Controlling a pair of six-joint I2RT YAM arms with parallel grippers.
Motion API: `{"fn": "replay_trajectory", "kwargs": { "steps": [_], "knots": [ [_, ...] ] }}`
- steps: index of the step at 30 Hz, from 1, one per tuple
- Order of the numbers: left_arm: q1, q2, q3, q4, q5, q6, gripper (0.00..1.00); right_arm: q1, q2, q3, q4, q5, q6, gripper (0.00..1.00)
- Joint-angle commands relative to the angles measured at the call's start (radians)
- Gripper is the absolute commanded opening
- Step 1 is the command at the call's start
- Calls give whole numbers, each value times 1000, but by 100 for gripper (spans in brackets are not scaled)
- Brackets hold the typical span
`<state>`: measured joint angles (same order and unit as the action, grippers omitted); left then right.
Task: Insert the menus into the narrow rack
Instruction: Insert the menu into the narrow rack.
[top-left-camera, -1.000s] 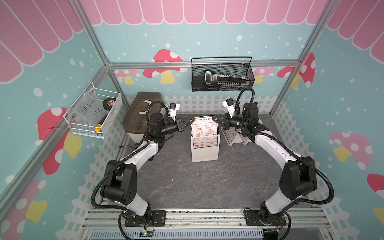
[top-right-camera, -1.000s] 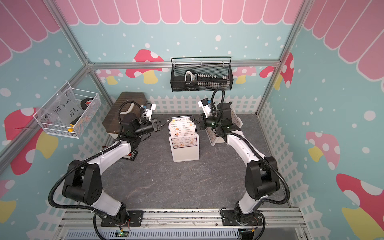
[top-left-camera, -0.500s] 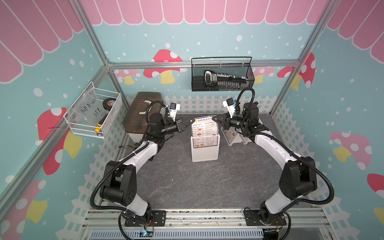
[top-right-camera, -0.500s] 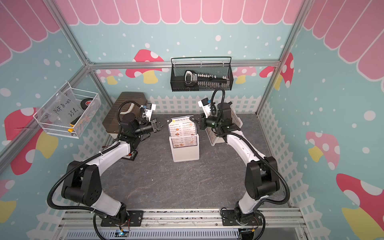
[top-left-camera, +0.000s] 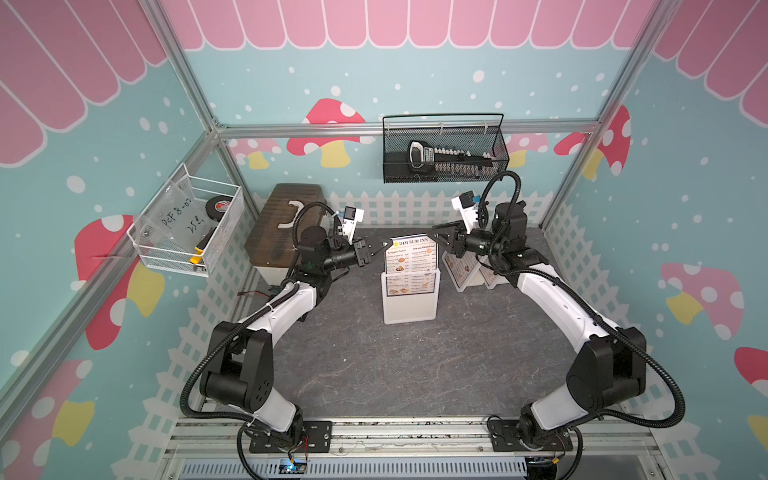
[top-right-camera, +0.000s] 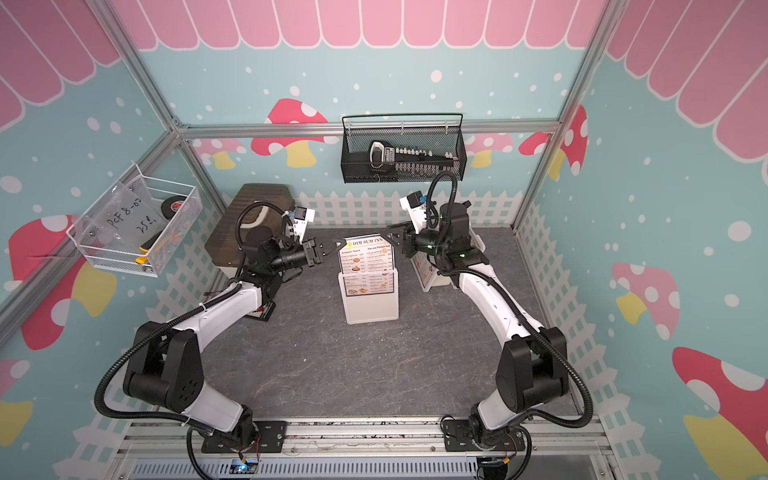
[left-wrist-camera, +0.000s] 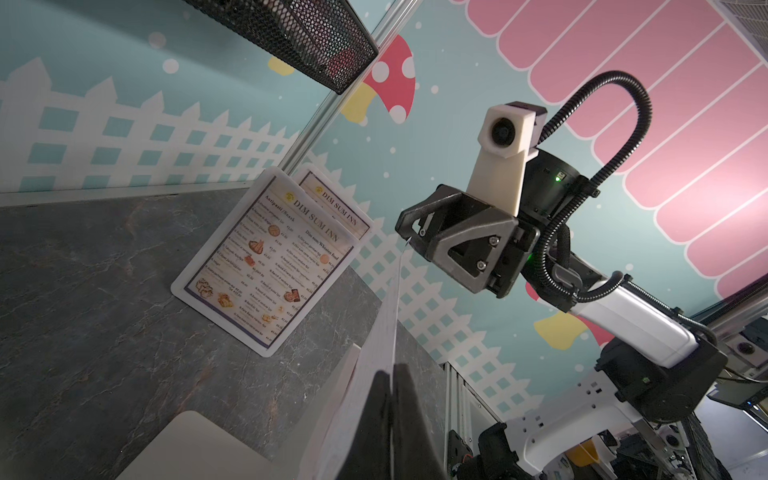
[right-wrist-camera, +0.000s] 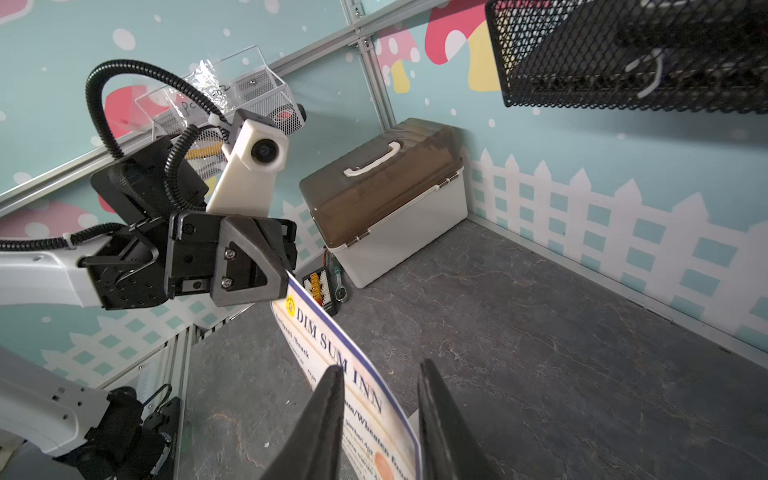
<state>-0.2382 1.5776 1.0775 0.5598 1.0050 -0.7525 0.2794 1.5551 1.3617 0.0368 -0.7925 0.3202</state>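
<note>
Your right gripper has just let go. A moment ago it was clamped on the menu; now its jaws stand partly apart on either side of the sheet's top corner, holding nothing. Your left gripper has just pinched tight on the opposite top corner. The menu stands upright in the rack at frame centre, with its lower half in the slot. It is only partway in, so this one is not done yet. Two more menus lean just right of centre, already racked.
</note>
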Motion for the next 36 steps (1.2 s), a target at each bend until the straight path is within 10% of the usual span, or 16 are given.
{"fn": "replay_trajectory", "kwargs": {
  "steps": [1, 36],
  "knots": [
    [-6, -5, -5, 40, 23, 6, 0, 0, -22, 63, -82, 75, -37, 34],
    [-19, -8, -161, 126, -42, -2, 25, 225, 93, 299, -475, 444, -192, 34]
  ]
}}
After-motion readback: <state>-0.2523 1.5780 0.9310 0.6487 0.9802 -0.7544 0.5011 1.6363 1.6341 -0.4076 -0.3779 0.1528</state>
